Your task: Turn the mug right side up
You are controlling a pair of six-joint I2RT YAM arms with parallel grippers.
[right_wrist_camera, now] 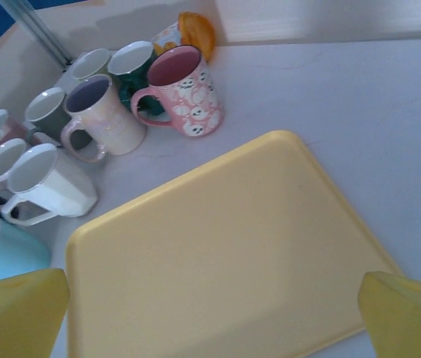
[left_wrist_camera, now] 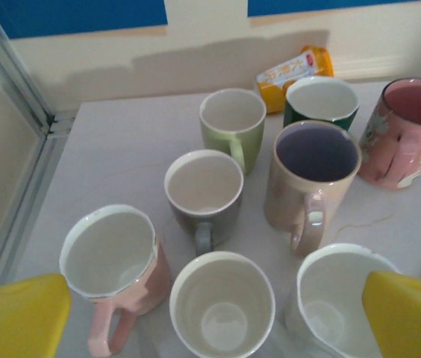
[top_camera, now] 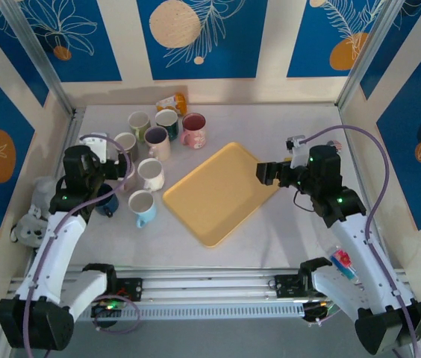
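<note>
Several mugs cluster at the table's left, and each one I can see stands mouth up. Among them are a pink patterned mug [top_camera: 193, 130] [left_wrist_camera: 412, 130] [right_wrist_camera: 188, 93], a beige mug [top_camera: 157, 142] [left_wrist_camera: 315, 171], a grey mug [left_wrist_camera: 204, 190], a white mug [top_camera: 151, 174] [left_wrist_camera: 222, 306] and a light blue mug [top_camera: 142, 206] [right_wrist_camera: 1, 250]. My left gripper [top_camera: 116, 171] [left_wrist_camera: 214, 328] hangs open just above the near mugs, holding nothing. My right gripper [top_camera: 265, 174] [right_wrist_camera: 214, 321] is open over the tray's right edge, with nothing between its fingers.
A yellow tray [top_camera: 222, 192] [right_wrist_camera: 225, 253] lies bare in the middle of the table. An orange packet [top_camera: 173, 102] [left_wrist_camera: 292, 71] lies on its side against the back wall behind the mugs. A metal frame rail [left_wrist_camera: 16, 171] borders the table's left side.
</note>
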